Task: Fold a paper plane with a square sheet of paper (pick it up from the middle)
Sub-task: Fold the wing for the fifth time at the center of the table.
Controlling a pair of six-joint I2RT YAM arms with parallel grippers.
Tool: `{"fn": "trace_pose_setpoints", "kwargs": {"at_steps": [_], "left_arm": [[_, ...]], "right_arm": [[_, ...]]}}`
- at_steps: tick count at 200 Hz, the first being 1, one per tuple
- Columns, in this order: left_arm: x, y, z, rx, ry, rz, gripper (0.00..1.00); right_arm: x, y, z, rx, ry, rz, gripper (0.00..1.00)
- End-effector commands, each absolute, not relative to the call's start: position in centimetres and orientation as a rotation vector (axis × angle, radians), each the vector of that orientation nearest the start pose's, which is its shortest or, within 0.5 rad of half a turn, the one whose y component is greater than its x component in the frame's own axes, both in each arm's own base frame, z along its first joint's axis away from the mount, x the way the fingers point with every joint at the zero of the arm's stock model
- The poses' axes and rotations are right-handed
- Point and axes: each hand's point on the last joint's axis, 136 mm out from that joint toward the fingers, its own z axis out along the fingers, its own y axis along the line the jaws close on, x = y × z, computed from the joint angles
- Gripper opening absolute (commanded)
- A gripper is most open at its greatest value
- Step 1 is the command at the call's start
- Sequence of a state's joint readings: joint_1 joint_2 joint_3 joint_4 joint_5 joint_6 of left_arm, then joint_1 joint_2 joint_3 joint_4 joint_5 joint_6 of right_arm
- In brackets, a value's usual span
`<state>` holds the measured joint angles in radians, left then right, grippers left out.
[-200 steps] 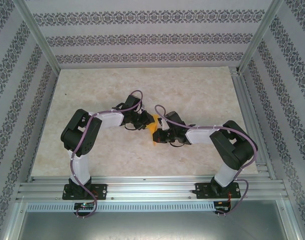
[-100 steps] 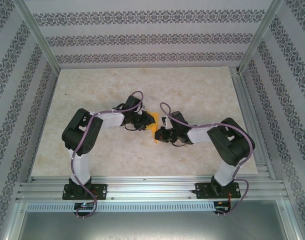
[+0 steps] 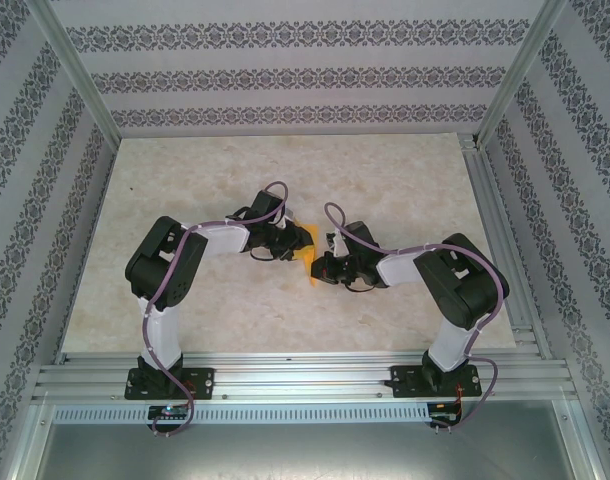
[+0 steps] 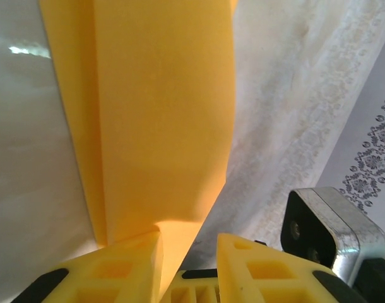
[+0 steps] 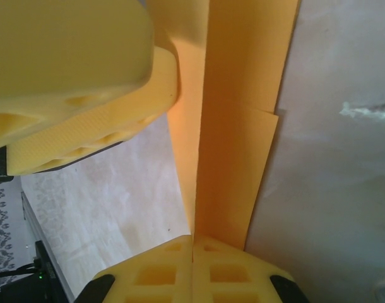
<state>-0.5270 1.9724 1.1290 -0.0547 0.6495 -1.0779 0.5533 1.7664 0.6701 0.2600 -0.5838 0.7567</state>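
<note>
So we're looking into a booth whose walls (image 3: 305,75) are papered white with grey ornamental bands. There's an aluminium rail (image 3: 295,372) running along the near edge. The desk (image 3: 185,170) is a pale cream top with a marbled look. It's a bit glossy too, and it catches light in the wrist views.

The left arm (image 3: 165,270) and right arm (image 3: 455,285) both elbow inward and meet near the middle of the desk. The orange-yellow paper (image 3: 307,252) sits right between the two wrists. From above it's mostly hidden by them, so we can't really make out its outline there. Up close it's folded into a long narrow strip, with layers overlapping along its length.

The right pincer (image 5: 192,243) has its fingers pressed together on one end of the paper, which comes straight out of the seam between them. The left pincer (image 4: 189,243) is spread, with a clear gap between its fingers. The paper's edge dips into that gap against one finger and stays clear of the other.
</note>
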Motion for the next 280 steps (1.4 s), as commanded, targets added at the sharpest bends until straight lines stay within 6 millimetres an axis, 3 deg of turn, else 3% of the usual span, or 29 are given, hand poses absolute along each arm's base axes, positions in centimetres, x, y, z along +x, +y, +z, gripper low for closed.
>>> {"fn": "trace_pose_setpoints", "kwargs": {"at_steps": [1, 47, 154, 219, 280], "left_arm": [[35.1, -33.9, 6.9, -0.315, 2.725, -1.447, 0.31], [35.3, -33.5, 7.1, -0.305, 2.733, -1.396, 0.31], [35.6, -33.3, 4.3, -0.315, 2.788, -1.322, 0.28], [35.5, -33.4, 2.9, -0.315, 2.813, -1.315, 0.28], [36.1, -34.4, 4.9, -0.236, 2.755, -1.384, 0.32]], "right_arm": [[27.7, 28.7, 2.9, -0.029, 2.597, 1.34, 0.0], [28.0, 29.5, 4.6, -0.012, 2.518, 1.458, 0.0], [28.4, 28.2, 1.9, 0.085, 2.587, 1.392, 0.0], [28.3, 27.8, 1.2, 0.118, 2.59, 1.401, 0.0], [28.6, 27.6, 1.2, 0.159, 2.576, 1.428, 0.0]]}}
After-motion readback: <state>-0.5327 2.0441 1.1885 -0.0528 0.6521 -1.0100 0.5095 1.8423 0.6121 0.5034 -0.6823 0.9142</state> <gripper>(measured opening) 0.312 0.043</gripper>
